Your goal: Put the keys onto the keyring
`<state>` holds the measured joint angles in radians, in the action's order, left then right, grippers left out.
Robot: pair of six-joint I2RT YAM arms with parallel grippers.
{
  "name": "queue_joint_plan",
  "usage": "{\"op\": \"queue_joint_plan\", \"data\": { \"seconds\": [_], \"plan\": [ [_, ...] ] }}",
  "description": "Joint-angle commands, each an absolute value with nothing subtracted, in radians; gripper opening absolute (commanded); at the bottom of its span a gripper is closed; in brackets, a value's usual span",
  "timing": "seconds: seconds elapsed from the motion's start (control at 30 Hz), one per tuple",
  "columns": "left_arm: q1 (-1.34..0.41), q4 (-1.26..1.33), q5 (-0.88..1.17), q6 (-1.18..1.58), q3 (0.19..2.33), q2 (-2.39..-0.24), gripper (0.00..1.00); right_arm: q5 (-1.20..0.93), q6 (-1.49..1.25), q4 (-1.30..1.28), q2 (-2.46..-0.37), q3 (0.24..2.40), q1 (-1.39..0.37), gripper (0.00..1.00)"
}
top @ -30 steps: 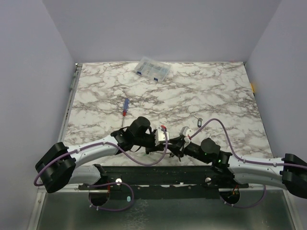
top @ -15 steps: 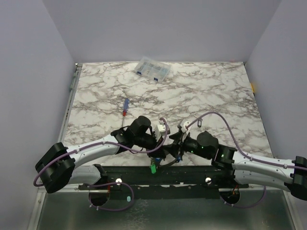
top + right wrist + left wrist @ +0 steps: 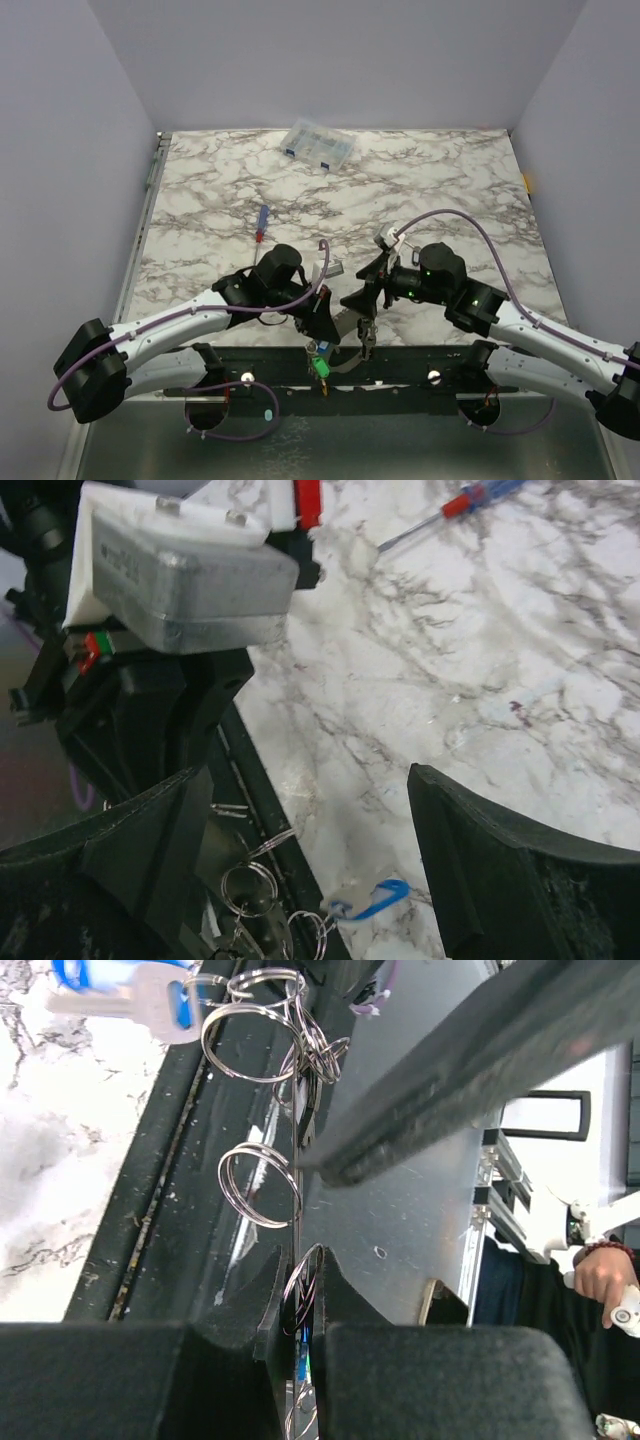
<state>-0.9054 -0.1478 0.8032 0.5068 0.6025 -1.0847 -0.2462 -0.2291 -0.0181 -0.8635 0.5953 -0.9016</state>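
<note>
My left gripper (image 3: 325,325) is shut on the keyring (image 3: 298,1160), a thin grey hoop seen edge-on in the left wrist view, running up out of the closed jaws (image 3: 300,1265). Small split rings (image 3: 258,1185) hang along it. A blue-tagged key (image 3: 120,985) dangles at the table's front edge, seen in the left wrist view. From above, a green tag (image 3: 321,370) and a blue tag (image 3: 322,350) hang below the left gripper. My right gripper (image 3: 358,318) stands open just right of it, with nothing between its fingers (image 3: 305,790).
A red-and-blue screwdriver (image 3: 260,225) lies on the marble table (image 3: 430,190) left of centre. A clear compartment box (image 3: 318,143) sits at the back. The black front rail (image 3: 400,365) runs under both grippers. Purple walls close in the left, back and right sides.
The right gripper has opened wide and drawn back up. The left gripper has swung toward the near edge with the keyring, and the tagged keys now dangle below it.
</note>
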Motion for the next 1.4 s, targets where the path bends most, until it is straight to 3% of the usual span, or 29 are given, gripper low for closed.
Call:
{"op": "queue_joint_plan", "data": {
  "seconds": [0.0,0.13,0.3,0.43,0.57,1.23,1.37],
  "plan": [
    [-0.911,-0.176,0.884,0.554,0.601,-1.043,0.00,-0.497,-0.242,-0.027,-0.870,0.618,-0.900,0.89],
    [-0.920,-0.187,0.897,0.561,0.597,-1.024,0.00,-0.741,-0.276,0.065,-0.881,0.615,-0.900,0.84],
    [-0.985,-0.243,0.840,0.518,0.614,-1.010,0.00,-0.840,-0.268,0.021,-0.934,0.654,-0.900,0.75],
    [-1.012,-0.327,0.771,0.458,0.656,-1.043,0.00,-0.720,-0.258,-0.133,-0.996,0.720,-0.900,0.74],
    [-1.014,-0.420,0.688,0.388,0.701,-1.072,0.00,-0.613,-0.296,-0.226,-1.029,0.773,-0.899,0.62],
    [-1.024,-0.426,0.639,0.351,0.768,-1.056,0.00,-0.787,-0.392,-0.240,-1.129,0.759,-0.898,0.62],
    [-1.025,-0.428,0.631,0.348,0.775,-1.045,0.00,-0.790,-0.379,-0.253,-1.137,0.764,-0.898,0.58]
  ]
}}
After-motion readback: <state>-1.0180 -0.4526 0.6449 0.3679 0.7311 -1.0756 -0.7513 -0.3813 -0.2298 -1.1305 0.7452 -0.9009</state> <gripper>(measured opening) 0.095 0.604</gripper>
